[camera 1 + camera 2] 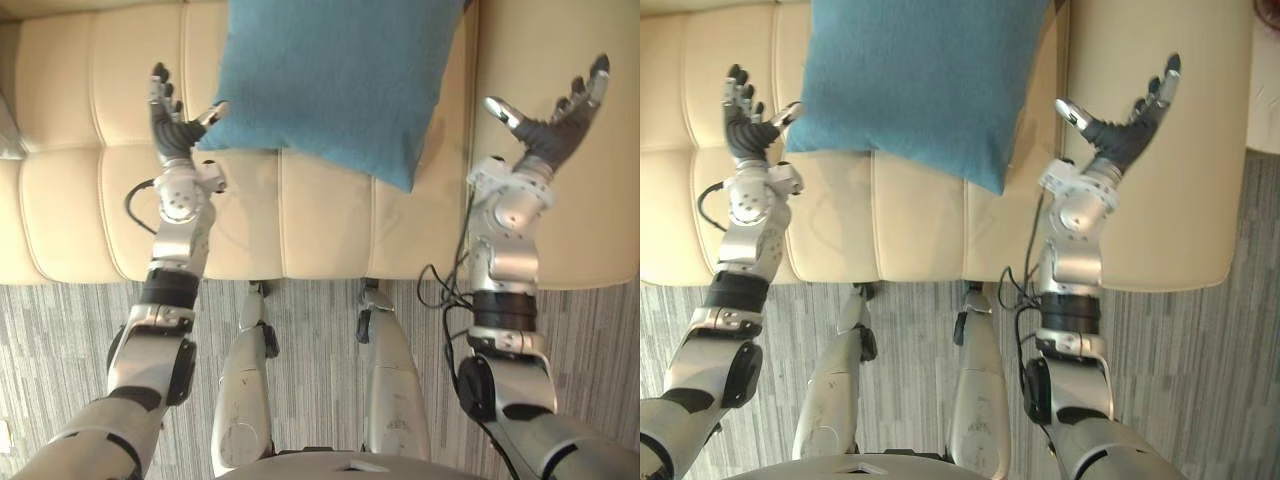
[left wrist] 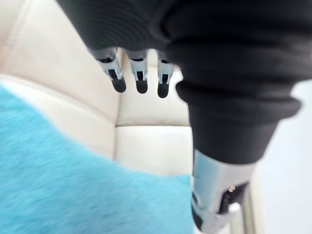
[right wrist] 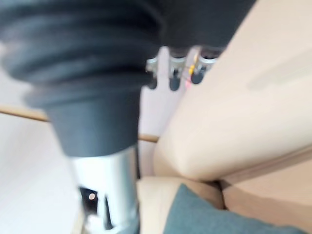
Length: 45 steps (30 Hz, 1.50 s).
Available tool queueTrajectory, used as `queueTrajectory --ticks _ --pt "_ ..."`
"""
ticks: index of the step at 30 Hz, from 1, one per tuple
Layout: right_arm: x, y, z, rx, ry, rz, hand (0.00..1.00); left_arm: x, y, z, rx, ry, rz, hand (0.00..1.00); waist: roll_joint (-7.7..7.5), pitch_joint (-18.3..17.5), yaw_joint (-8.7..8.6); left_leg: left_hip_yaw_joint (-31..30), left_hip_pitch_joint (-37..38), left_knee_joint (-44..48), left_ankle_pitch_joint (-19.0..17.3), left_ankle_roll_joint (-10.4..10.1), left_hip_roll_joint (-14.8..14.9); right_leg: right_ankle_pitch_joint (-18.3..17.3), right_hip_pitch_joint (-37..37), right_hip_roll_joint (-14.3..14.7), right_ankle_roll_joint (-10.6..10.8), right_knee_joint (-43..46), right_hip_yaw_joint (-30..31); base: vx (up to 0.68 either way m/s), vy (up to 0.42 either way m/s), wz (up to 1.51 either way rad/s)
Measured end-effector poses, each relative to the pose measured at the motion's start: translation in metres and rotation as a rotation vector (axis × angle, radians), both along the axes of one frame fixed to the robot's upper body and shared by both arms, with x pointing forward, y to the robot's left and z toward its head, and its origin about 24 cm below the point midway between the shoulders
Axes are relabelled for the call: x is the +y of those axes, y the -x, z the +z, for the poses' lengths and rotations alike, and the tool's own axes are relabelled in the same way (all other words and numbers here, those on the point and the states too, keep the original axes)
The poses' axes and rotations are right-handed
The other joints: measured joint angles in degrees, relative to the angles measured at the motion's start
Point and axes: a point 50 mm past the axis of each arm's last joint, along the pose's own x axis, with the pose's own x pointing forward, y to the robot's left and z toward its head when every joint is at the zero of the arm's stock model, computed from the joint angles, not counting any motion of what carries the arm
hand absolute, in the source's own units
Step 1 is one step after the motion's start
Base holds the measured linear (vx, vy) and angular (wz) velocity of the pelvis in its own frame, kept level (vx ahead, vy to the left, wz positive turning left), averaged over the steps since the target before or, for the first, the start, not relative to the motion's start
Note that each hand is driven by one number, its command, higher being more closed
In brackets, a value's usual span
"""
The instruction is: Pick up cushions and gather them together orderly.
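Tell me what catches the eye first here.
A teal cushion lies tilted on the cream sofa, one corner pointing toward the robot. The left hand is open right at its left edge, and the right hand is open too, apart from it over the sofa's right section.

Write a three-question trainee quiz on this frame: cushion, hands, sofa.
1. True or false: the right hand is shut on the cushion.
2. Multiple choice: the cushion lies on A) a table, B) the sofa, C) a shelf.
3. Fill in: the hand nearer the cushion is the ___ hand.

Key:
1. False. Its fingers are straight and it is apart from the cushion.
2. B.
3. Left. Its thumb is at the cushion's edge.
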Motion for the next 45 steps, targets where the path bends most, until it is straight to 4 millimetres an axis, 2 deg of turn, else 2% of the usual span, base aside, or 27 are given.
queueTrajectory --ticks 1,2,3,6,7,8,10,11,12,14,17,18,22,25,28,31,34,35,36,37,38,40,41,42,43,44,45 --pt "-0.002 0.007 -0.009 0.019 0.015 0.004 0.0 0.006 0.008 -0.006 -0.007 0.001 0.006 0.0 -0.01 0.0 0.05 0.0 1.5 0.0 -0.3 0.1 -0.1 -0.7 1.3 -0.1 0.1 0.5 0.0 0.06 -0.085 0.11" --pt "-0.004 0.017 -0.025 0.06 0.039 0.016 0.0 0.012 0.019 -0.02 0.009 0.002 0.007 0.0 -0.02 0.0 0.09 -0.1 3.9 0.0 -0.2 0.2 -0.4 -1.9 3.6 -0.5 0.0 1.2 -0.4 0.07 -0.082 0.12" --pt "-0.004 0.021 -0.031 0.075 0.044 0.02 0.0 0.013 0.023 -0.027 0.021 -0.002 0.005 0.0 -0.02 0.0 0.06 -0.1 4.8 0.0 -0.4 0.2 -0.5 -2.3 4.5 -0.6 0.1 1.4 -0.4 0.11 -0.095 0.14" --pt "-0.011 0.043 -0.079 0.244 0.066 0.045 0.0 0.02 0.057 -0.086 0.171 0.005 -0.01 0.0 -0.29 -1.3 0.19 -0.6 10.2 0.0 -1.9 0.0 -0.6 -4.3 10.4 -1.1 0.1 1.6 -1.8 0.11 -0.074 0.12" --pt "-0.009 0.054 -0.103 0.326 0.034 0.063 0.0 0.022 0.073 -0.116 0.262 0.036 -0.008 0.0 -0.84 -2.1 0.38 -0.5 12.9 0.0 -3.0 0.2 -0.6 -5.3 13.2 -1.1 0.2 1.5 -2.0 0.11 -0.062 0.06" --pt "-0.008 0.058 -0.112 0.354 0.022 0.072 0.0 0.023 0.079 -0.127 0.298 0.047 -0.008 0.0 -1.02 -2.7 0.4 -0.5 13.7 0.0 -3.3 0.2 -0.6 -5.5 14.0 -1.2 0.2 1.4 -2.0 0.12 -0.056 0.03" --pt "-0.005 0.077 -0.148 0.481 -0.033 0.094 0.0 0.023 0.106 -0.173 0.466 0.084 -0.005 0.0 -1.41 -5.7 0.49 -0.5 16.2 0.0 -4.5 0.1 -0.6 -6.5 17.1 -1.3 0.2 0.5 -2.8 0.14 -0.037 0.05" --pt "-0.002 0.091 -0.172 0.569 -0.075 0.11 0.0 0.024 0.125 -0.203 0.587 0.118 0.003 0.0 -1.88 -7.9 0.66 -0.4 18.1 0.0 -5.1 -0.1 -0.5 -6.8 19.3 -1.2 0.5 -0.3 -3.0 0.17 -0.023 0.01" --pt "-0.001 0.094 -0.181 0.601 -0.09 0.117 0.0 0.024 0.132 -0.214 0.633 0.133 0.009 0.0 -1.97 -8.3 0.71 -0.2 19.1 0.0 -5.5 -0.1 -0.5 -6.9 20.4 -1.2 0.5 -0.7 -3.0 0.14 -0.016 -0.08" --pt "0.005 0.11 -0.226 0.78 -0.164 0.164 0.0 0.022 0.168 -0.264 0.87 0.197 0.021 0.0 -2.42 -12.1 0.81 0.3 22.3 0.0 -6.8 -0.4 -0.2 -6.9 24.4 -0.7 0.7 -3.3 -3.0 0.13 -0.005 -0.11" --pt "0.014 0.129 -0.27 0.966 -0.248 0.208 0.0 0.017 0.198 -0.3 1.073 0.217 0.005 0.0 -2.67 -14.9 0.78 0.6 24.8 0.0 -7.6 -0.9 0.2 -6.6 27.9 -0.2 0.8 -5.8 -3.3 0.11 0.006 -0.08" --pt "0.021 0.14 -0.293 1.071 -0.297 0.233 0.0 0.016 0.212 -0.314 1.158 0.221 0.005 0.0 -2.75 -16.1 0.82 1.0 26.1 0.0 -8.1 -1.0 0.4 -6.2 29.6 0.2 0.6 -7.5 -3.3 0.06 0.009 -0.12" --pt "0.031 0.172 -0.341 1.337 -0.387 0.252 0.0 0.013 0.243 -0.339 1.349 0.206 0.0 0.0 -2.76 -18.2 1.09 1.4 28.8 0.0 -9.1 -1.3 0.7 -4.3 34.3 0.9 0.7 -12.7 -3.3 0.05 0.015 -0.1" --pt "0.033 0.195 -0.361 1.479 -0.443 0.241 0.0 0.012 0.26 -0.349 1.448 0.195 -0.003 0.0 -3.07 -19.1 1.05 1.5 30.3 0.0 -9.8 -1.3 0.5 -2.4 37.2 1.0 1.3 -16.5 -3.0 0.05 0.036 -0.08" --pt "0.032 0.203 -0.368 1.546 -0.466 0.232 0.0 0.012 0.264 -0.353 1.488 0.194 -0.007 0.0 -3.34 -19.5 0.84 1.7 30.4 0.0 -9.8 -1.3 0.4 -0.8 38.0 1.1 1.3 -18.3 -2.4 0.02 0.022 -0.12" --pt "0.031 0.199 -0.369 1.557 -0.468 0.236 0.0 0.018 0.263 -0.352 1.492 0.181 0.003 0.0 -3.93 -18.7 1.06 3.9 31.6 0.0 -10.0 -1.4 0.4 0.8 38.0 1.5 1.1 -19.6 0.3 -0.02 0.016 -0.4" --pt "0.032 0.183 -0.365 1.541 -0.423 0.255 0.0 0.023 0.246 -0.347 1.455 0.154 0.006 0.0 -5.12 -17.4 1.15 5.2 30.1 0.9 -10.9 -1.2 0.2 2.4 35.4 1.6 -0.5 -18.5 1.4 -0.11 0.03 -0.39" --pt "0.035 0.175 -0.363 1.538 -0.387 0.28 0.0 0.026 0.227 -0.341 1.409 0.132 0.012 0.0 -6.51 -16.5 1.71 3.5 26.4 5.9 -13.7 0.8 -0.5 4.2 32.0 1.3 -3.0 -16.3 1.2 -0.13 0.042 -0.36" --pt "0.035 0.174 -0.363 1.534 -0.384 0.282 0.0 0.026 0.226 -0.34 1.405 0.131 0.013 0.0 -6.24 -16.6 1.97 2.3 25.2 7.3 -14.1 1.7 -0.3 6.0 31.8 2.1 -4.3 -17.7 1.3 -0.18 0.026 -0.69" --pt "0.036 0.164 -0.359 1.51 -0.375 0.281 0.0 0.026 0.221 -0.338 1.389 0.131 0.017 0.0 -4.44 -15.3 2.59 2.4 23.5 9.2 -14.2 1.8 2.4 -0.5 29.2 2.4 -4.9 -5.9 -1.2 -0.13 -0.014 -0.33" --pt "0.037 0.168 -0.361 1.52 -0.38 0.28 0.0 0.027 0.218 -0.337 1.381 0.123 0.015 0.0 -4.5 -15.3 1.88 1.4 22.9 10.5 -14.5 1.9 2.6 -4.9 28.1 1.9 -5.2 4.3 -2.9 -0.1 -0.03 -0.01" --pt "0.043 0.183 -0.367 1.567 -0.405 0.287 0.0 0.031 0.213 -0.332 1.348 0.11 0.026 0.0 -5.79 -15.4 2.3 -0.5 22.7 12.6 -14.5 1.7 2.3 -8.0 30.1 0.6 -4.3 17.5 -5.3 -0.07 -0.048 0.4" --pt "0.047 0.181 -0.367 1.565 -0.406 0.298 0.0 0.034 0.213 -0.331 1.344 0.113 0.043 0.0 -6.51 -15.2 2.62 -0.5 21.7 14.0 -14.1 1.4 1.8 -8.7 30.6 0.5 -2.7 16.0 -6.6 -0.16 -0.044 0.15" --pt "0.047 0.179 -0.367 1.561 -0.405 0.299 0.0 0.035 0.215 -0.331 1.346 0.131 0.062 0.0 -6.38 -15.4 3.06 -0.4 21.0 13.8 -13.6 1.8 1.9 -9.3 31.5 1.5 -1.5 12.1 -6.4 -0.15 -0.019 -0.14" --pt "0.045 0.175 -0.365 1.551 -0.395 0.297 0.0 0.029 0.214 -0.332 1.341 0.156 0.06 0.0 -5.56 -15.9 4.08 0.1 20.4 12.4 -12.9 2.5 2.7 -10.0 34.0 3.2 -1.1 5.4 -6.4 -0.27 -0.071 -0.41" --pt "0.046 0.164 -0.361 1.531 -0.374 0.309 0.0 0.024 0.218 -0.335 1.345 0.186 0.061 0.0 -5.3 -15.5 5.43 1.8 18.5 11.4 -10.9 2.0 3.3 -13.1 34.2 3.4 -1.6 4.4 -6.7 -0.2 -0.104 -0.31" --pt "0.05 0.154 -0.358 1.518 -0.35 0.33 0.0 0.022 0.216 -0.335 1.341 0.192 0.058 0.0 -6.03 -15.5 5.34 1.8 16.6 11.2 -8.9 1.8 2.2 -16.7 34.8 3.2 -2.4 1.8 -7.9 -0.26 -0.159 -0.2"
